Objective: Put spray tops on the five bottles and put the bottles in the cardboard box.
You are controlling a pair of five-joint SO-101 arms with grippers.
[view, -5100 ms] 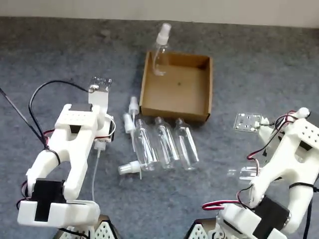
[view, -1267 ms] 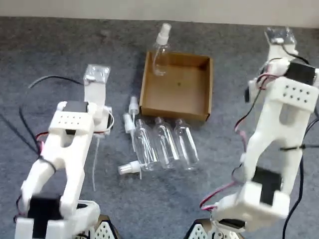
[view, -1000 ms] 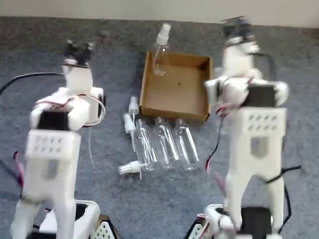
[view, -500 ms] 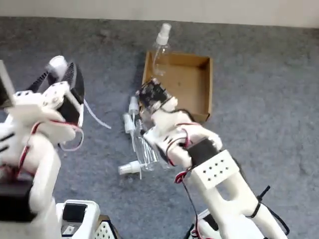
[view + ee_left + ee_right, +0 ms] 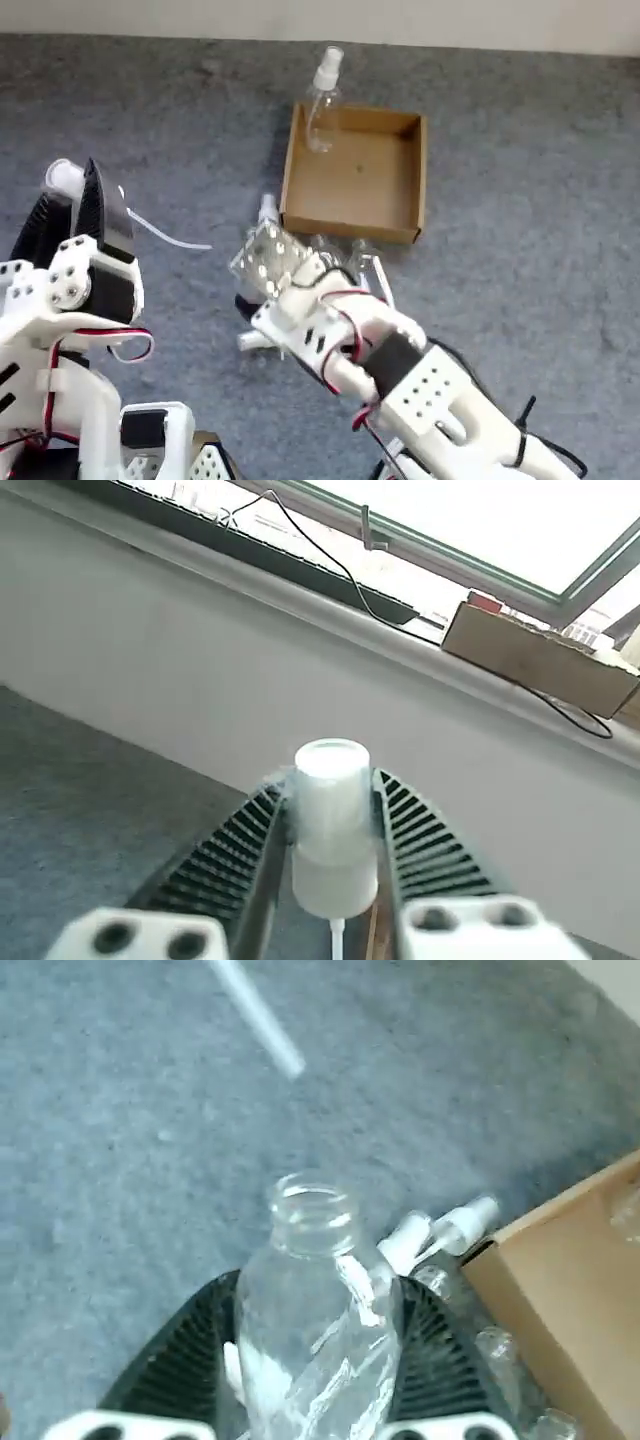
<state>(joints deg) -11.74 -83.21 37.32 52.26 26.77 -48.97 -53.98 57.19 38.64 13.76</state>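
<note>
An uncapped bottle (image 5: pixel 315 1310) is clamped between my right fingers (image 5: pixel 185 1350), which are closed against its clear sides, just in front of the cardboard box (image 5: pixel 350 224). I cannot tell whether the bottle touches the grey tabletop (image 5: pixel 520 270). My left fingers (image 5: pixel 235 850), raised at the left side, are pinched shut on a white spray top (image 5: pixel 330 815). Its thin dip tube (image 5: pixel 165 237) points toward the right arm. More clear bottles (image 5: pixel 358 250) lie between the box and the right arm, partly hidden by it. One loose spray top (image 5: pixel 267 208) rests just beside the box's near left corner, and another (image 5: pixel 255 340) lies beside the right arm. A capped bottle (image 5: pixel 320 100) stands at the box's far left corner, its sprayer reaching past the rim.
</note>
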